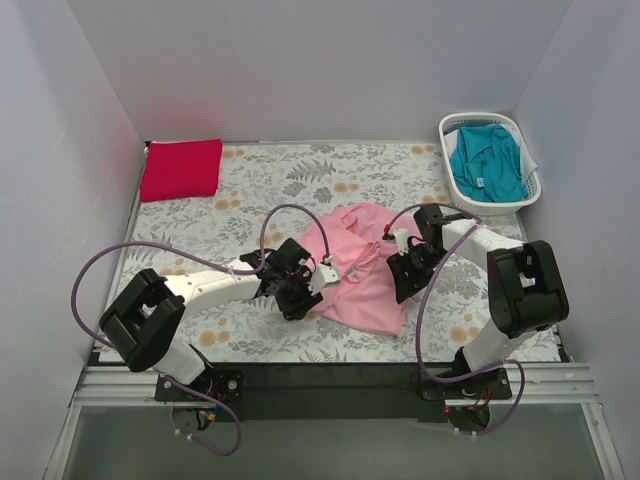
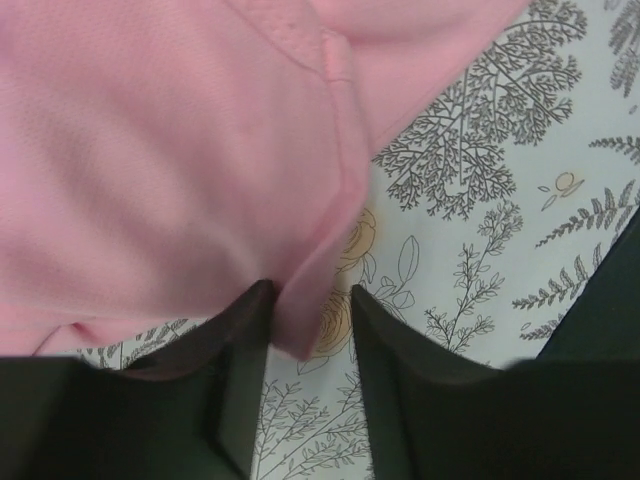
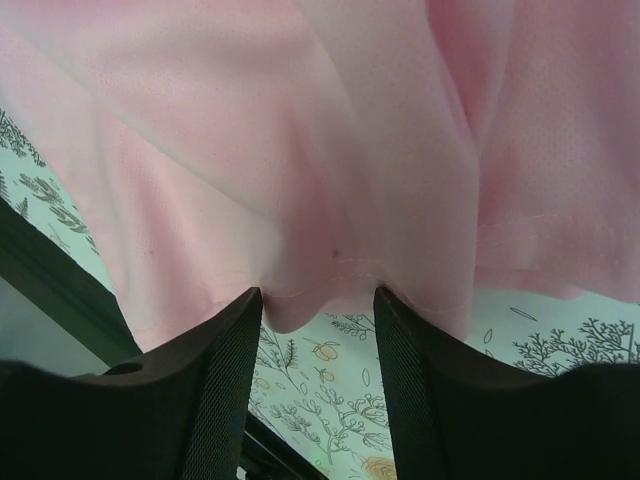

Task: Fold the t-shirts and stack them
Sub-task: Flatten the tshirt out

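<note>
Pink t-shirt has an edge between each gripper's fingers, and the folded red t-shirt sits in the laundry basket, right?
No: the folded red t-shirt lies on the floral cloth, back left; the laundry basket holds the teal t-shirt, as the top external view shows.

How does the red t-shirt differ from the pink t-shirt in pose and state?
The red t-shirt lies folded in a neat rectangle at the far left corner; the pink t-shirt lies rumpled in the middle. Nothing touches the red t-shirt; the pink t-shirt's edges sit inside the left pincer and the right pincer. Both lie on floral cloth.
</note>
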You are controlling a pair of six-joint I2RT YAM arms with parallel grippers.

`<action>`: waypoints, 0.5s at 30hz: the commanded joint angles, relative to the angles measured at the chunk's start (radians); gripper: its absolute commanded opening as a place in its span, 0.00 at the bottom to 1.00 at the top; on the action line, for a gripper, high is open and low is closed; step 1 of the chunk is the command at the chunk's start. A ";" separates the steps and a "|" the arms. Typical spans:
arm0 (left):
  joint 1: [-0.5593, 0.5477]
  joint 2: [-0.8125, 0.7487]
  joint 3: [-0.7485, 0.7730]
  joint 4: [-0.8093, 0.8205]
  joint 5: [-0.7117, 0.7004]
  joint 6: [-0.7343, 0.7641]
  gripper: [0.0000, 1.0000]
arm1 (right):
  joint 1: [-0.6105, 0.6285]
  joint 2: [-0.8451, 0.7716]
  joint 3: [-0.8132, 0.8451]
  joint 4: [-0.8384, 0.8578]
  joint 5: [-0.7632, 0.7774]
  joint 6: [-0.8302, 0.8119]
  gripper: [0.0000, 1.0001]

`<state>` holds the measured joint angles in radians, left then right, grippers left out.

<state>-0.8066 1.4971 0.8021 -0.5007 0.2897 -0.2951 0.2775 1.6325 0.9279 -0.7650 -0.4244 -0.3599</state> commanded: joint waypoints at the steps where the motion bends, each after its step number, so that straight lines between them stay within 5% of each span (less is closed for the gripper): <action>1: 0.004 -0.041 0.009 0.016 -0.067 -0.028 0.30 | 0.003 -0.043 0.046 -0.002 0.016 -0.013 0.55; 2: 0.024 -0.055 0.019 -0.004 -0.054 -0.044 0.13 | 0.002 -0.065 0.049 -0.008 -0.005 -0.033 0.54; 4: 0.072 -0.083 0.055 -0.035 -0.002 -0.082 0.02 | 0.005 -0.135 0.058 -0.016 -0.016 -0.060 0.53; 10: 0.305 -0.107 0.204 -0.170 0.281 -0.139 0.00 | 0.052 -0.307 0.042 -0.085 -0.056 -0.180 0.52; 15: 0.451 -0.014 0.330 -0.225 0.399 -0.200 0.00 | 0.261 -0.333 0.005 -0.077 0.008 -0.177 0.58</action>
<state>-0.4084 1.4551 1.0718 -0.6640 0.5518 -0.4397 0.4370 1.2919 0.9463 -0.8150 -0.4366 -0.5053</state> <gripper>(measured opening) 0.029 0.551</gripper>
